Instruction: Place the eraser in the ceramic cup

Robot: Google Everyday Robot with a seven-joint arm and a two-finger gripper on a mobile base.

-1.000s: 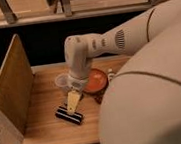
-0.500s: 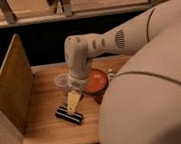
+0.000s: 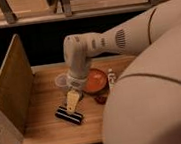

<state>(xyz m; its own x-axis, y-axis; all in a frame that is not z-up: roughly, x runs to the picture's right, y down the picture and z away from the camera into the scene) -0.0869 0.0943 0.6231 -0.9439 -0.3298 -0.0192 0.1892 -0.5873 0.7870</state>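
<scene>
Fingers (image 3: 73, 99) of the gripper (image 3: 72, 107) look pressed together, pointing down at the upper edge of the eraser (image 3: 68, 115), which lies flat on the table (image 3: 44, 131).

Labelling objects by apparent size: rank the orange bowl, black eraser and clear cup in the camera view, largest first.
Largest to smallest: orange bowl, black eraser, clear cup. The arm partly hides the cup, so eraser versus cup is unsure. The end effector hangs over the eraser.
</scene>
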